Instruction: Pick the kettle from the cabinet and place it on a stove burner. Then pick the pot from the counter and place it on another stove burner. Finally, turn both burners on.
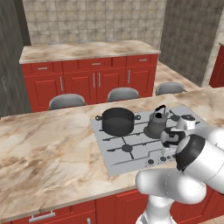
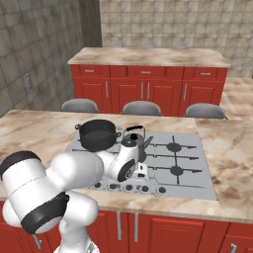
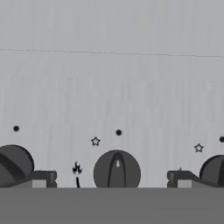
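Hovering just over the front edge of the flat light grey steel cooktop [image 3: 112, 87], the pincer [image 3: 112, 179] stands with its two small dark fingertips [image 3: 41, 178] spread wide, gripping nothing. Between the tips sits a round dark grey knob [image 3: 117, 170], with a neighbouring knob [image 3: 14, 162] beyond one tip and another [image 3: 214, 169] beyond the other tip. A small black flame mark [image 3: 77, 168] is printed on the steel just beside the middle knob.

Beyond the pincer [image 2: 140, 170], just past the hand, the small dark grey metal kettle [image 2: 132, 140] with its black arched handle stands upright on a wire-grated burner. Farther off to the pincer's left, the squat round black pot [image 2: 98, 134] rests on a neighbouring burner, near the kettle but apart from it. Off to the right, two bare burners [image 2: 174, 147] show their thin black grates. The cooktop is set into the long beige-brown marbled table [image 1: 48, 148].
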Available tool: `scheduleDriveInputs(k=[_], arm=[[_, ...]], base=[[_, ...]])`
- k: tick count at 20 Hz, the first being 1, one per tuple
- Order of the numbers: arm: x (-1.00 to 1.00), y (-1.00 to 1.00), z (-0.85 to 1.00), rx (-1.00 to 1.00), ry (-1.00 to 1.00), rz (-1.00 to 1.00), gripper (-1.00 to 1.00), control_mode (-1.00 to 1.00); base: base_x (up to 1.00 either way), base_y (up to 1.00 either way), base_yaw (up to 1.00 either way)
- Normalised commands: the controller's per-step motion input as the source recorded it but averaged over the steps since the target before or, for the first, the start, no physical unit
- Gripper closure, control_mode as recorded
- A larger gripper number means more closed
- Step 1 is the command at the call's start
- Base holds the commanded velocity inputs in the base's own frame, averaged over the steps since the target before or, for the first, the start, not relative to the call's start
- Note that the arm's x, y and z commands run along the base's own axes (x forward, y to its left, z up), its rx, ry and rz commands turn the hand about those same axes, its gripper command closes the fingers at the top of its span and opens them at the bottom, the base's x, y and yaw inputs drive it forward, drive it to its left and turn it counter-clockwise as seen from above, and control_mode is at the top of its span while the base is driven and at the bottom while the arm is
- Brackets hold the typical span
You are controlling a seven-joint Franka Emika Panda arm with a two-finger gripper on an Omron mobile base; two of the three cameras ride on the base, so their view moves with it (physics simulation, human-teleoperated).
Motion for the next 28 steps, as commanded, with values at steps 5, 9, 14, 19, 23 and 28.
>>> scheduleDriveInputs(k=[5,9,14,19,23,28], arm=[[0.0,0.0,-0.11,0.0,0.0,-0.02,-1.0,-1.0],[0.0,0.0,-0.08,0.0,0.0,0.0,-1.0,-1.0],[0.03,0.0,-0.04,0.0,-0.01,0.0,1.0,-1.0],[0.0,0.0,0.0,0.0,-0.01,0.0,1.0,-1.0],[0.0,0.0,0.0,0.0,0.0,0.0,1.0,-1.0],[0.0,0.0,0.0,0.0,0.0,0.0,1.0,-1.0]], base=[[0.0,0.0,0.0],[0.0,0.0,0.0],[0.0,0.0,0.0],[0.0,0.0,0.0],[0.0,0.0,0.0],[0.0,0.0,0.0]])
